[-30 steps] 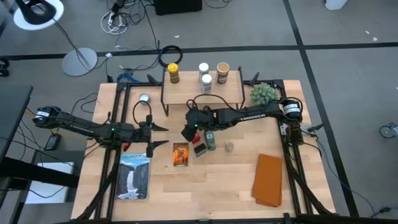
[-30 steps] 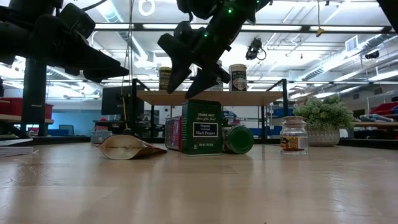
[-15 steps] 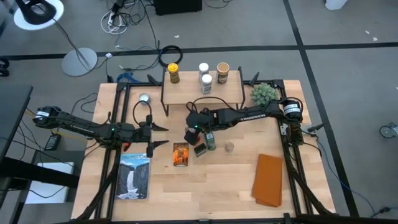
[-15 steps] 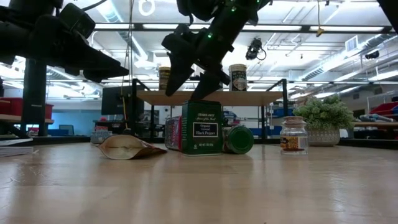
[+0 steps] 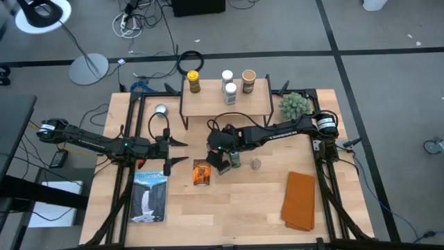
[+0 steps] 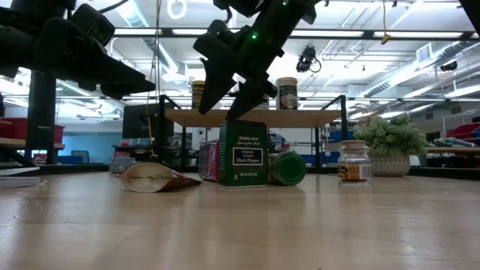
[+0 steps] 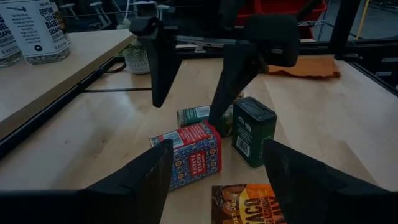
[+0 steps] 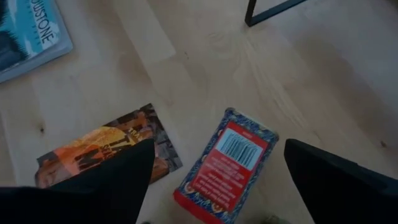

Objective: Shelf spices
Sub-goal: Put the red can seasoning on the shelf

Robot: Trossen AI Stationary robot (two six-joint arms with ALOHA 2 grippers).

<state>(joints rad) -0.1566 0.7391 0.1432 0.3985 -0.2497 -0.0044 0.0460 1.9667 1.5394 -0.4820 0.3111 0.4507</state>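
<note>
The red tin [image 8: 225,167], lying flat at six o'clock of the shelf [image 5: 225,103], was framed from above by the wide-spread right gripper [image 6: 231,96], so a descent and closing were judged due, while the left gripper [image 7: 214,165] was parked half-spread at nine o'clock.

A spiky green potted plant [image 5: 294,104] is seen at the far right part of the light wooden bench [image 5: 236,208]. Relative to that plant, a flat orange rectangular cloth [image 5: 300,201] lies nearer the front edge, a small round silver tin [image 5: 161,110] sits well to the left, and a blue waterfall-cover book [image 5: 149,196] lies at the front left.
</note>
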